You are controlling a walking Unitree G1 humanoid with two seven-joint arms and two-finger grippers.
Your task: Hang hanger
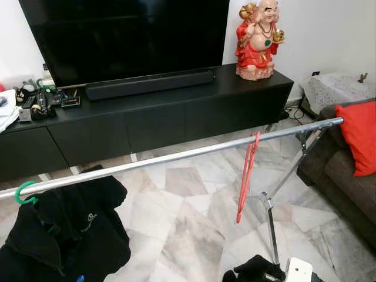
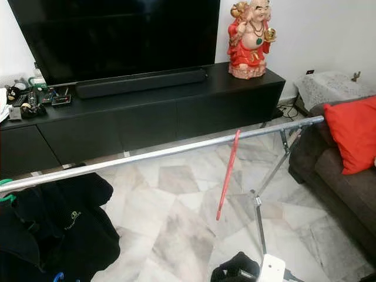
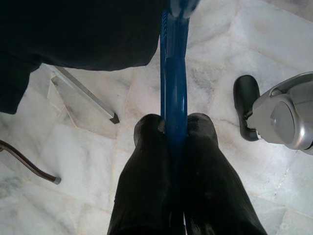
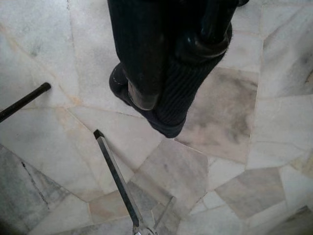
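Left wrist view: left gripper (image 3: 175, 128) fingers clamped on smooth glossy blue hanger (image 3: 174, 73) over veined marble.

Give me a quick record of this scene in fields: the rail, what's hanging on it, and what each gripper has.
rail: silver clothes rail spanning the room in front of the black TV cabinet
on rail: red hanger, empty; green hanger carrying a black jacket
left gripper: shut on a blue hanger
right gripper: wrapped in dark knit fabric; grip unclear
floor: marble tiles
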